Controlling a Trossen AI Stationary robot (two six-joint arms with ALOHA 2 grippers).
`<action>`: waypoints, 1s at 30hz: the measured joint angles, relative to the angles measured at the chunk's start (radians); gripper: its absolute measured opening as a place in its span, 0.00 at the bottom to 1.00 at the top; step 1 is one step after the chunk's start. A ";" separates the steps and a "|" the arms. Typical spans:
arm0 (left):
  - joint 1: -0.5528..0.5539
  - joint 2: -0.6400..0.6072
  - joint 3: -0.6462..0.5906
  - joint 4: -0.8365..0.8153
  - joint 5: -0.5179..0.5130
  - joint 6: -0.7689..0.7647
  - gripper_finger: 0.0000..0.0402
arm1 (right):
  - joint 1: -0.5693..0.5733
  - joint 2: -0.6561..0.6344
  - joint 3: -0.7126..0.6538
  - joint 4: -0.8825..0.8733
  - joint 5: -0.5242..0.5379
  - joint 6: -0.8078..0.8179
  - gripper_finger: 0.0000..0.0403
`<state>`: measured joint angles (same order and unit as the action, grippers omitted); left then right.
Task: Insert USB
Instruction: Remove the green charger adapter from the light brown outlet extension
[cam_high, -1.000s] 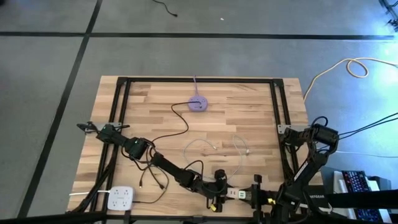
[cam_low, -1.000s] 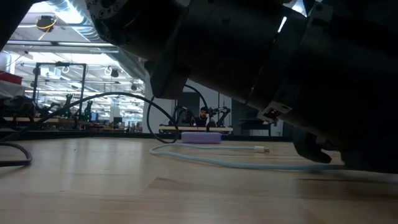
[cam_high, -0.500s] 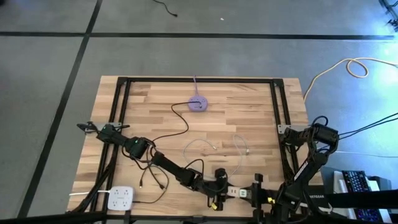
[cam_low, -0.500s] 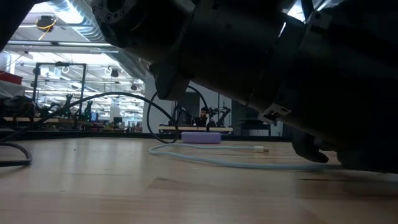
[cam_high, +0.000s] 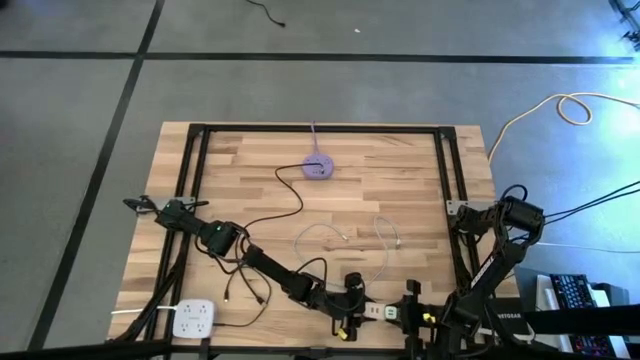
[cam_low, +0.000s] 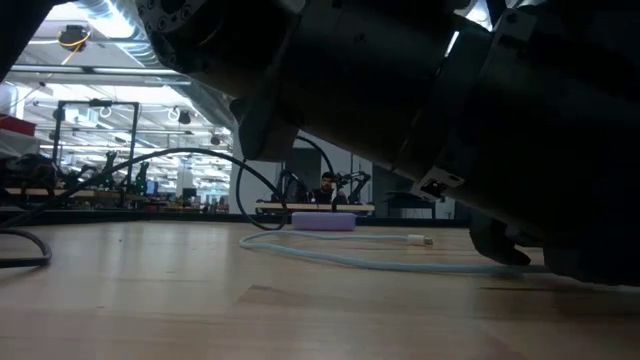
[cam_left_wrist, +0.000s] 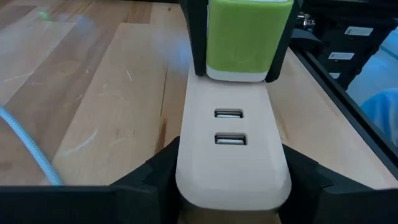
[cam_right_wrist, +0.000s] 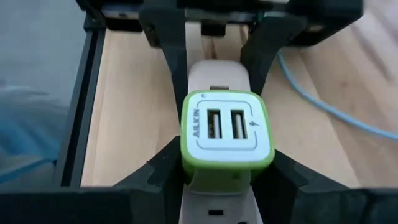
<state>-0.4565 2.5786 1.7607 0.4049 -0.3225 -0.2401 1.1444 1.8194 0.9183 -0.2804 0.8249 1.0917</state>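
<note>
Fingers of the left gripper (cam_left_wrist: 227, 180) are closed around one end of a cream plastic power strip with two USB ports (cam_left_wrist: 229, 146), and I can see both dark fingers (cam_left_wrist: 155, 177) pressed against its sides in the left wrist view. From the opposite end, the right gripper (cam_right_wrist: 227, 168) pinches a green-and-white square USB charger block (cam_right_wrist: 227, 132) between its own fingers (cam_right_wrist: 165, 174); that block sits against the far end of the cream strip, touching it, with its two ports facing the right wrist camera.

From above I see both grippers meeting nose to nose at the front edge of the wooden butcher-block surface (cam_high: 400, 180), the strip (cam_high: 375, 311) a small pale bar between them. The left arm stretches low across the wood toward the strip; the right arm folds down from the strip's other side.

Beyond the strip, toward the middle of the surface, lies a loose white USB cable (cam_high: 345, 235), curled and not held by either gripper; its metal plug (cam_low: 420, 239) rests on the wood in the low view. Farther back from the strip sits a round lilac puck-shaped hub (cam_high: 318, 167) with a thin black cord (cam_high: 285, 205) running from it. A white multi-outlet power block (cam_high: 193, 319) lies near the front corner, well apart from the strip on the left arm's side.
</note>
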 joint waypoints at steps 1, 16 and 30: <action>0.000 0.000 0.000 0.003 0.000 0.000 0.42 | 0.008 0.000 -0.001 -0.003 0.038 0.000 0.32; 0.000 0.000 0.000 0.002 0.009 -0.010 0.42 | -0.012 -0.031 0.002 -0.065 -0.127 0.023 0.40; 0.000 0.000 0.000 0.000 0.009 0.006 0.42 | -0.012 -0.056 0.001 -0.064 -0.077 -0.030 0.67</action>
<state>-0.4564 2.5790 1.7607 0.4049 -0.3134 -0.2340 1.1320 1.7634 0.9192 -0.3445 0.7483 1.0614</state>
